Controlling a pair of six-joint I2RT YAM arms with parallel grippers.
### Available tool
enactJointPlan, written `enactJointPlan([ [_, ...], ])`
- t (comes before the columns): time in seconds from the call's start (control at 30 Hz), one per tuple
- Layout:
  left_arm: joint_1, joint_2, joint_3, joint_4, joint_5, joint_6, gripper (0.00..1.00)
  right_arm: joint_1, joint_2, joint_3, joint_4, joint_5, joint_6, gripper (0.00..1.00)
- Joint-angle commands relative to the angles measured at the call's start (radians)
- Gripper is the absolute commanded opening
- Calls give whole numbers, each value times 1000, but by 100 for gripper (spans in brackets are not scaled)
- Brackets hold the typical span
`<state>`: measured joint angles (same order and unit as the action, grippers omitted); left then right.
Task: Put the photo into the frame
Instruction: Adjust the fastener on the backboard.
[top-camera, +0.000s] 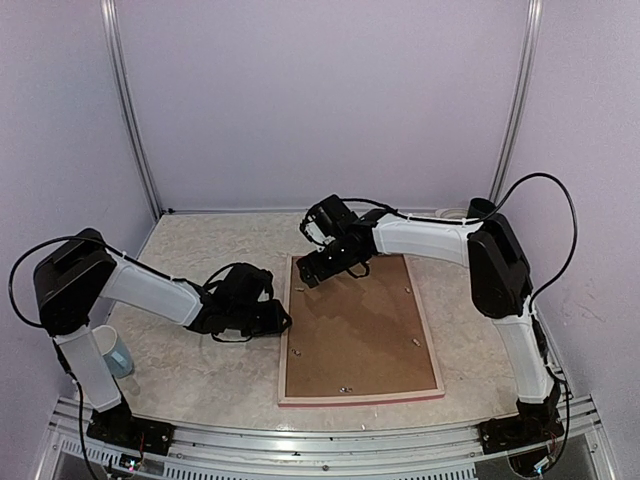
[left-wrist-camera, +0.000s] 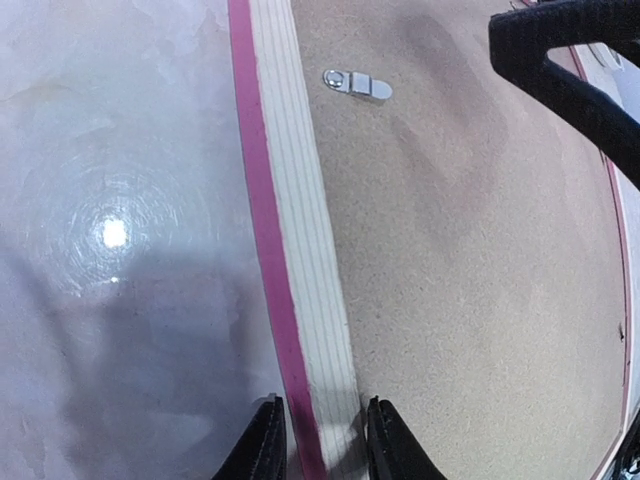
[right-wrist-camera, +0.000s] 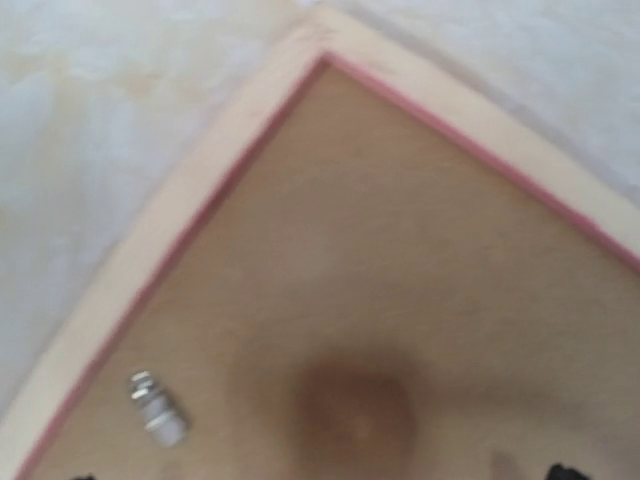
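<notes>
Two arms reach inward over the pale marbled counter (top-camera: 200, 375) and meet at the frame (top-camera: 360, 397). At the far left of the overhead view, a pale cup (top-camera: 116, 352) stands beside the upright lower link of the left arm (top-camera: 150, 288). That arm goes up from its base at lower left, bends sharply at a dark elbow near the left edge, then slopes down and rightward, low over the counter.

The left tool (left-wrist-camera: 326, 445) sits at the middle of the frame's left rail, set narrow. One finger (left-wrist-camera: 262, 448) is outside the pink edge and the other is over the inner side of the pale wood strip. I cannot tell whether they pinch the rail or merely straddle it.

The frame lies flat and back up, centre to right of centre on the counter. A brown backing board (top-camera: 360, 335) fills its opening, and a small metal turn clip (left-wrist-camera: 357, 84) lies on the board near the left rail.

Over the frame's upper left corner hangs the right tool (top-camera: 312, 272), tilted downward. Its fingers are spread wide with nothing between them. Only their tips show, at the bottom corners of its own camera view.

The right arm (top-camera: 430, 238) stands up from lower right, folds at a dark elbow on the right side, and stretches its white forearm leftward.
</notes>
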<state>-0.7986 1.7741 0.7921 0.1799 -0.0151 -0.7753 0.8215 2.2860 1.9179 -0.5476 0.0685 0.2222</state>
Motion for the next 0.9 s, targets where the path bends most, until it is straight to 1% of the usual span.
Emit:
enactJointPlan([
  [0.0,20,-45,37,-73,-40,26,30,-7,64,57,-11,56,2,97],
  [0.1,45,-61,38,-80,-35,31,34,-7,106,87,-15,69,-8,97],
  [0.27,99,-71,54,-90,-17,46,35,-6,150,98,-12,44,-29,97],
  [0.43,133,-68,76,-93,-1,55,35,3,135,36,5,34,-42,96],
  [0.53,142,-48,114,-104,2,68,35,9,114,-3,31,25,-46,96],
  [0.87,145,82,258,-150,9,91,35,26,88,-35,37,-5,-53,96],
])
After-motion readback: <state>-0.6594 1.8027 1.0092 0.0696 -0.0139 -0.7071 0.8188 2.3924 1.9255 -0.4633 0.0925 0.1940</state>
